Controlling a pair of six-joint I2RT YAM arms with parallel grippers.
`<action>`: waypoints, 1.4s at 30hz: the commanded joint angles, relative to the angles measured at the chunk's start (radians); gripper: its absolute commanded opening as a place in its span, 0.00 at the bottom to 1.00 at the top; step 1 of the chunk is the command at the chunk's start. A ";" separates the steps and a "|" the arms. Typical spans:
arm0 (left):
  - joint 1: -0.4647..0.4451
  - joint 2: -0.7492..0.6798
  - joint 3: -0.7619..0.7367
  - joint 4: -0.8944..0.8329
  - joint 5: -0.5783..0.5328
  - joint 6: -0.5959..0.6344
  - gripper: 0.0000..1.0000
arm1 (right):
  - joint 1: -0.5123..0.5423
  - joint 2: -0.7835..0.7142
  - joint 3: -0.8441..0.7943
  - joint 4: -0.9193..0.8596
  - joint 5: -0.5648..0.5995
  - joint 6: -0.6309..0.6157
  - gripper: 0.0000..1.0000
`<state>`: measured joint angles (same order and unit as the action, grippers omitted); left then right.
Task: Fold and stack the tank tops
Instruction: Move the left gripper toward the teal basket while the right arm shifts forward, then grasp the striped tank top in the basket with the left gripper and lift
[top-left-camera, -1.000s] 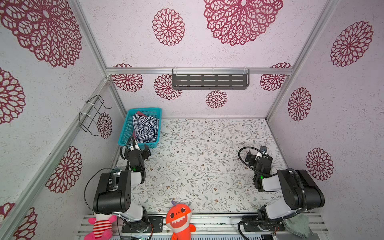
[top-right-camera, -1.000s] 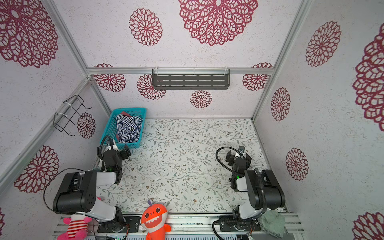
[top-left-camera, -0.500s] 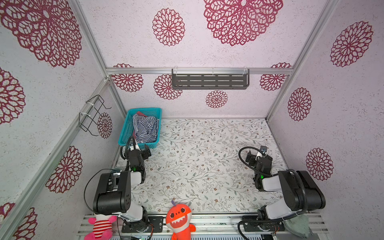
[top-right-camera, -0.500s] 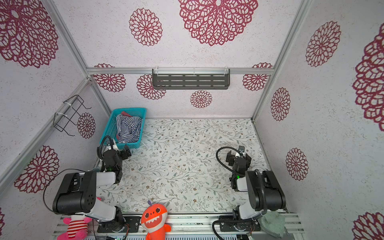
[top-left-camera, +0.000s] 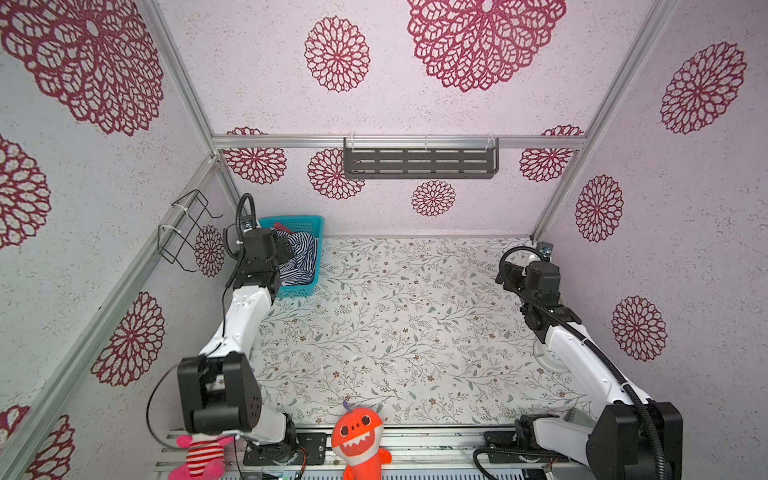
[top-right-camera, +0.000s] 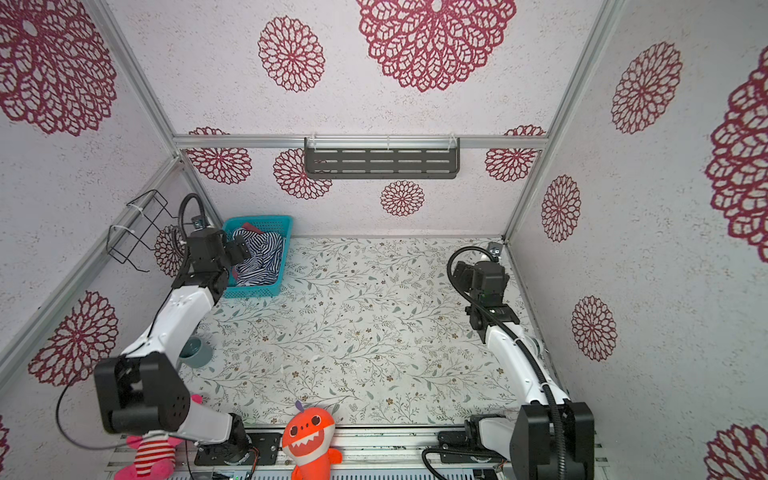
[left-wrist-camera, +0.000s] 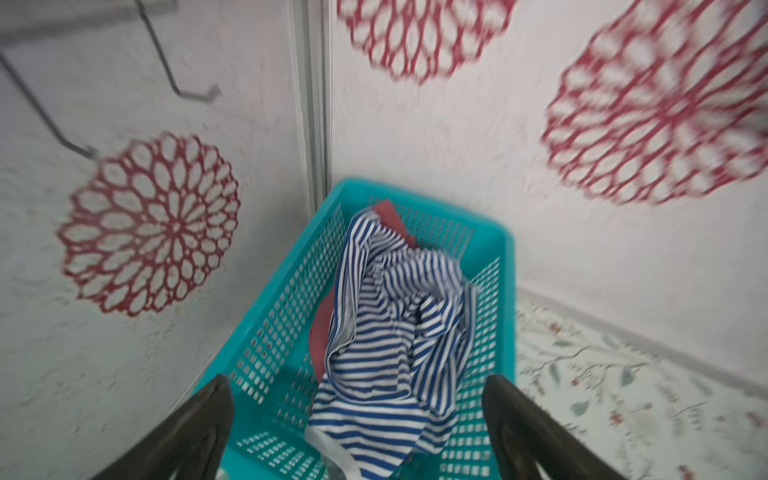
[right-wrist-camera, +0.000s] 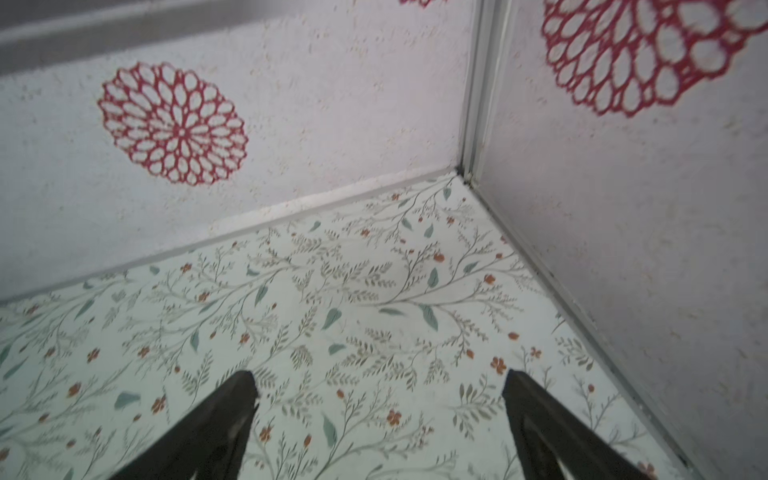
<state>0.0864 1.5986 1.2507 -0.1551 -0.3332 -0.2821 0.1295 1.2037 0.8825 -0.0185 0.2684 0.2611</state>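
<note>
Enclosure with pale walls and red rosette prints. The floral-patterned desk (top-left-camera: 415, 332) carries no garment in either top view. Teal basket (top-left-camera: 297, 289) sits at the upper left of the desk, in the rear corner.

- Striped tank top (left-wrist-camera: 386, 332): crumpled inside the basket, on top.
- Rose-red tank top (left-wrist-camera: 388, 214): beneath it, only its edges showing.
- Left jaws: wide apart, empty, poised over the basket's near end, at the lower centre of the left wrist view.
- Right jaws: wide apart, empty, over bare desk near the right rear corner.

Progress, judged: nothing spread, folded or stacked yet. Remaining: lift out each top, spread it, fold it, then stack both.
</note>
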 joint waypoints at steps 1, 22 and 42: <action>0.014 0.097 0.031 -0.139 -0.031 -0.036 0.93 | 0.073 0.037 0.081 -0.248 0.005 0.022 0.96; 0.045 0.565 0.520 -0.324 0.104 -0.113 0.01 | 0.214 0.093 0.068 -0.322 0.026 0.021 0.98; -0.358 -0.086 0.633 -0.443 0.027 0.153 0.00 | 0.076 0.302 0.315 -0.386 -0.280 0.048 0.86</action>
<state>-0.2058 1.5303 1.8359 -0.5201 -0.3096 -0.1856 0.2333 1.4994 1.1507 -0.3721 0.0612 0.3157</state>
